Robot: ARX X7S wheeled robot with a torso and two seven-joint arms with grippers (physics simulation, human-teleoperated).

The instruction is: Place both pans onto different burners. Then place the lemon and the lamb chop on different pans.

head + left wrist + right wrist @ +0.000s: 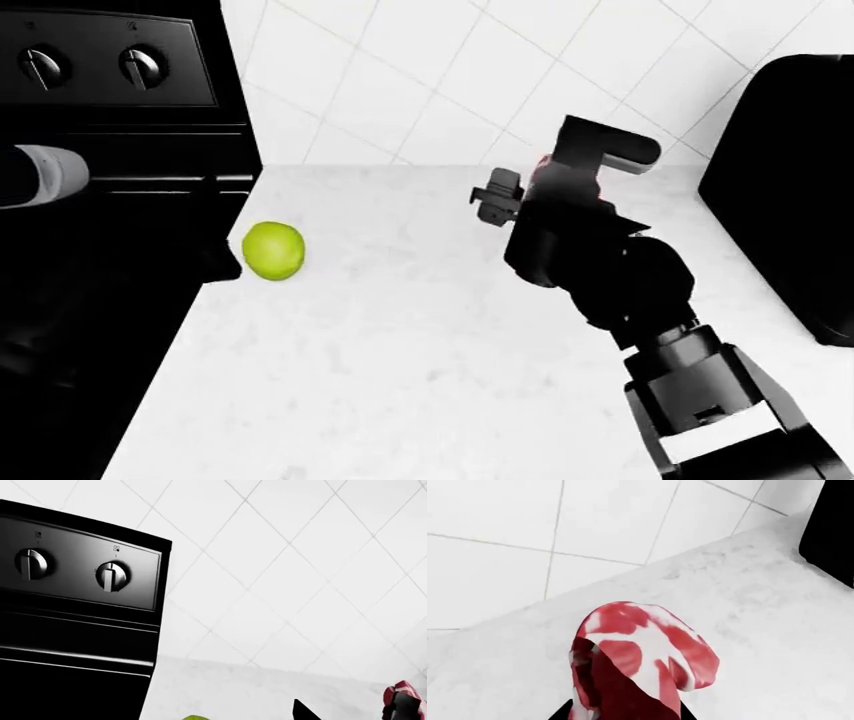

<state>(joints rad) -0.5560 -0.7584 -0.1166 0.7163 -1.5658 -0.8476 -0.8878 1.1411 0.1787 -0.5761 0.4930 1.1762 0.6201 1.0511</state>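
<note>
Lamb chop fills our right wrist view, clamped in our right gripper above the white counter. Our lemon waits on the counter beside the stove. Left gripper's jaws: we cannot tell. No pans visible, so neither food is placed.

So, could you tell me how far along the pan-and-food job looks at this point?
Nothing visibly finished: no pan appears in any view, so their placement can't be confirmed. In hand: the right gripper holds the lamb chop above the white counter. Left: the lemon lies on the counter beside the black stove, and both foods need pans.
</note>
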